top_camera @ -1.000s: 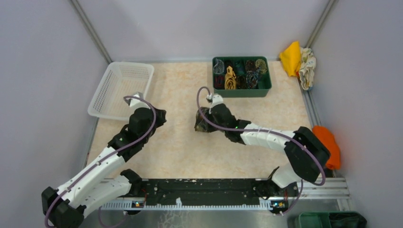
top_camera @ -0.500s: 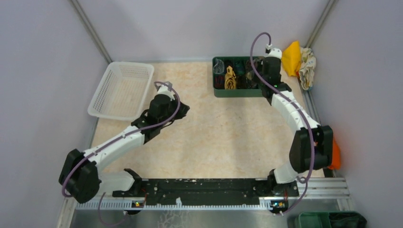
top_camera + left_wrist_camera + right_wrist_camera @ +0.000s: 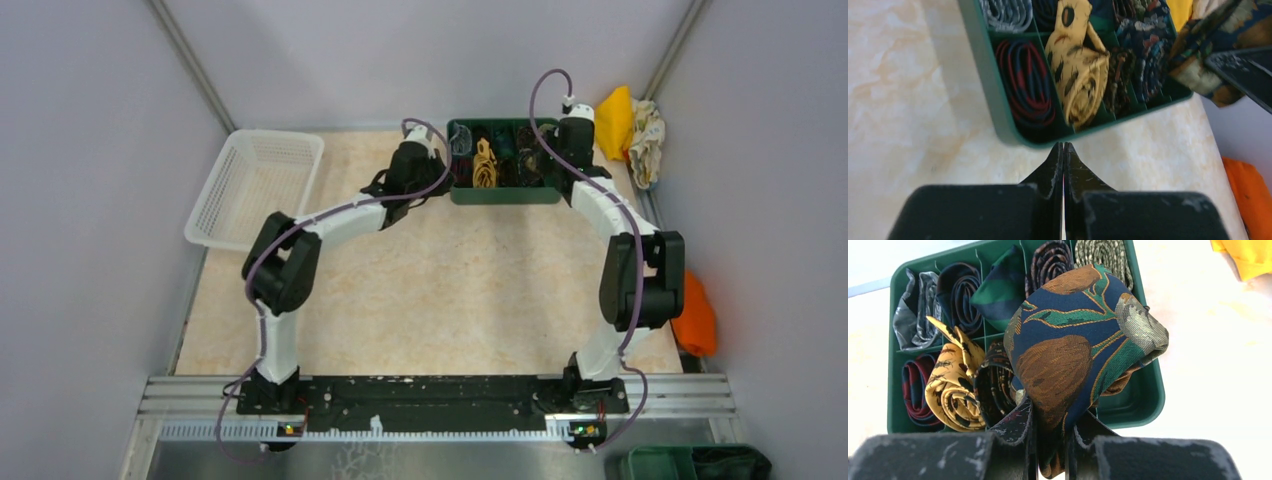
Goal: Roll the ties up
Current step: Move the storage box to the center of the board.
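My right gripper [image 3: 1053,430] is shut on a rolled tie [image 3: 1073,345], dark navy with brown, teal and gold blotches, held above the right end of the green divided tray [image 3: 1143,405]. The tray [image 3: 505,193] holds several rolled ties, among them a gold one [image 3: 950,385], a maroon-striped one [image 3: 1025,82] and a grey one [image 3: 918,310]. The held tie also shows at the right edge of the left wrist view [image 3: 1218,50]. My left gripper [image 3: 1063,150] is shut and empty, just off the tray's near left edge [image 3: 998,120]. In the top view both grippers, left [image 3: 428,160] and right [image 3: 556,140], are at the tray.
A white mesh basket [image 3: 255,188] stands at the back left. Yellow [image 3: 611,122] and white [image 3: 648,140] cloth lumps lie at the back right corner, an orange one [image 3: 695,315] along the right wall. The enclosure walls close in the marbled table.
My left gripper has swung from the table's left middle up to the tray's left end. My right gripper, which carried the tie from mid-table to the tray, has held there.
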Controlling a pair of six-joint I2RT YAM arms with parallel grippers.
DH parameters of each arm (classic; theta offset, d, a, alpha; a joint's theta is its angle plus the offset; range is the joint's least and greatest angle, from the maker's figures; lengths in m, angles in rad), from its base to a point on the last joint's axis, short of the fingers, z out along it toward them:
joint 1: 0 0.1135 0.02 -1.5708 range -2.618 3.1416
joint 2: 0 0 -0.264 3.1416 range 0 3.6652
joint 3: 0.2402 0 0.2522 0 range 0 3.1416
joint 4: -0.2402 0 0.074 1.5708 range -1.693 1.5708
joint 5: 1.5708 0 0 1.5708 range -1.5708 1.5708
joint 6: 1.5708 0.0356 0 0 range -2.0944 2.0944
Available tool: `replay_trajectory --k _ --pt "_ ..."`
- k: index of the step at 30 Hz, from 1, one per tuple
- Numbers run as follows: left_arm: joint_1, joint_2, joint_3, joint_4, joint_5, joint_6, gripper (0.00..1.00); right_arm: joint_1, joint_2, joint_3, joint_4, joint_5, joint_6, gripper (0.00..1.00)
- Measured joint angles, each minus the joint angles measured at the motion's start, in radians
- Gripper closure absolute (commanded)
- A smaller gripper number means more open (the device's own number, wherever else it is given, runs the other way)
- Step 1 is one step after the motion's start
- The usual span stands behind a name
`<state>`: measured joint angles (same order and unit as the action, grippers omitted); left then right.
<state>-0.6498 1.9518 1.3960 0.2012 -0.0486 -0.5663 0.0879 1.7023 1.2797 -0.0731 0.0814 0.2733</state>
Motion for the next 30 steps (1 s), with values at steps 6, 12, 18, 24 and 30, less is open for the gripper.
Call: replay_trajectory --k 6,12,18,24,30 --pt "0.0 0.254 0.286 -0.049 -0.005 0.039 1.0 -0.013 0.0 0.0 0.036 -0.028 0.0 1.0" --pt "-0.005 0.467 0.58 -0.2 -0.089 0.082 1.0 -0.021 0.0 0.0 0.054 -0.044 0.0 1.0" --pt "-0.02 0.537 0.734 -0.364 -0.194 0.116 1.0 -0.025 0.0 0.0 0.058 -0.047 -0.002 1.0" --pt "-0.029 0.408 0.5 -0.304 -0.236 0.11 1.0 -0.025 0.0 -0.002 0.058 -0.022 -0.021 1.0" --pt "-0.025 0.247 0.236 -0.287 -0.295 0.066 1.0 -0.026 0.0 -0.014 0.058 -0.011 -0.046 1.0"
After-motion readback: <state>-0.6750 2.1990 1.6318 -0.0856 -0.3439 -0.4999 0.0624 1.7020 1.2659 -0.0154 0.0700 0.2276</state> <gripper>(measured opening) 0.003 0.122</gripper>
